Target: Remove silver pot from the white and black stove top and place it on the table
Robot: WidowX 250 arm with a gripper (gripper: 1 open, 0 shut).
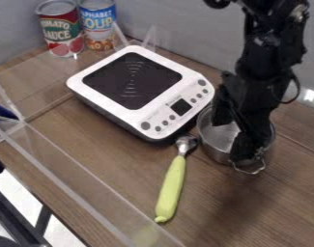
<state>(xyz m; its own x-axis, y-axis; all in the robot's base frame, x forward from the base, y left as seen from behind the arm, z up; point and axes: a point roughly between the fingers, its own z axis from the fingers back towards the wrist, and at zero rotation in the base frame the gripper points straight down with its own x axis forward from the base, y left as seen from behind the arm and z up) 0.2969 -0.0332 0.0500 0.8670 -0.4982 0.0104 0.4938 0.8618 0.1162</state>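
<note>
The silver pot [221, 144] stands on the wooden table [107, 164], just right of the stove top's front corner, with one loop handle [251, 166] showing at its near side. The white stove top [141, 89] with its black glass surface has nothing on it. My black gripper [242, 133] points down over the pot's right half with its fingers spread open. One finger [257, 145] reaches down at the pot's near rim. I cannot tell whether it touches the rim. The arm hides the pot's far side.
A spoon with a yellow-green handle [172, 189] lies on the table in front of the pot, its metal head [187, 147] near the pot's left side. Two labelled tin cans [76, 26] stand at the back left. A clear plastic strip [69, 183] crosses the table's front left.
</note>
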